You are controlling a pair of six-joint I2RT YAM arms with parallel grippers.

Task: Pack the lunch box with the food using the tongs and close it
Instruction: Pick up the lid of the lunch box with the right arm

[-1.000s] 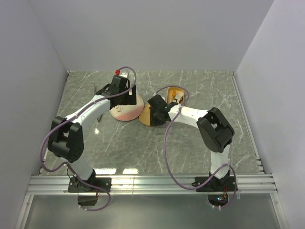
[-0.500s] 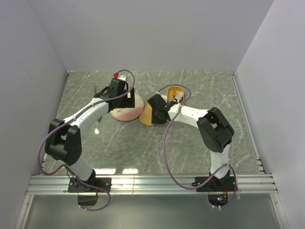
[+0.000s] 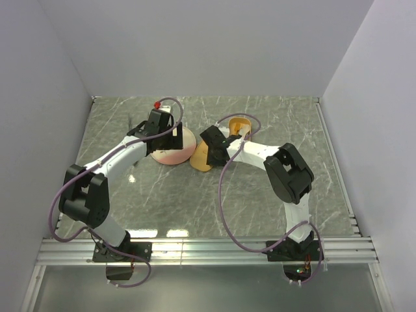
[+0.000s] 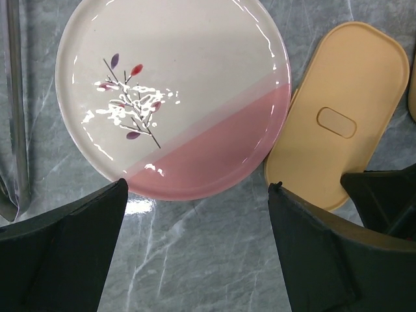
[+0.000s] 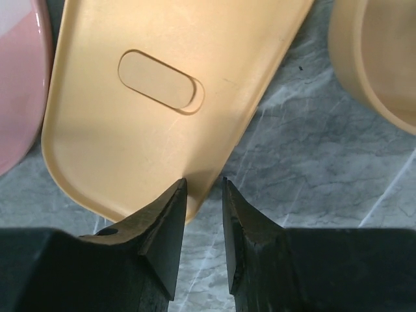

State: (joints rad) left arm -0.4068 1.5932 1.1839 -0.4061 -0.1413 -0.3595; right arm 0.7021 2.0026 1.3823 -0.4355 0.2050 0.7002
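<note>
Lunch box lid point(image 5: 156, 84) under down-pointing right claw point(image 5: 205, 185), slightly parted, grip unclear; left claw point(image 4: 198, 185) wide, empty

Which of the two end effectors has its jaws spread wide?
The left end effector, near the round plate: its jaws stand far apart. The right end effector shows only a narrow gap, at the edge of the flat lid.

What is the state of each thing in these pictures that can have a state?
lunch box: open, lid off.
lid: lying flat on the table beside the plate.
plate: empty.
tongs: lying on the table, not held.
left tool: wide open above the plate, holding nothing.
right tool: jaws narrow, astride the lid's edge; grip unclear.
</note>
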